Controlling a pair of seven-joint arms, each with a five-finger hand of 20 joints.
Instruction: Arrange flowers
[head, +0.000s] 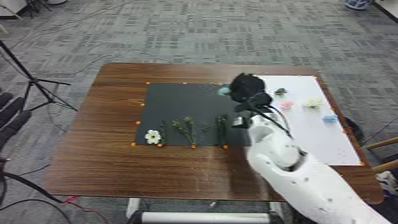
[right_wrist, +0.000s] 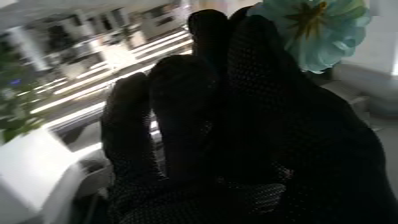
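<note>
Right hand (head: 248, 86) clamped on teal flower (head: 224, 91), upper centre of frame, bloom jutting left over black mat (head: 182, 102), upper-right part.

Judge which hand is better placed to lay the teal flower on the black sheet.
Right, I'd say: the right hand already pinches the teal flower near the black sheet, while the left hand hangs left of the table.

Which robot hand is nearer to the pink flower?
Its right. In the head view, the right hand is just left of the pink flower; the left hand is off past the table's left edge.
</note>
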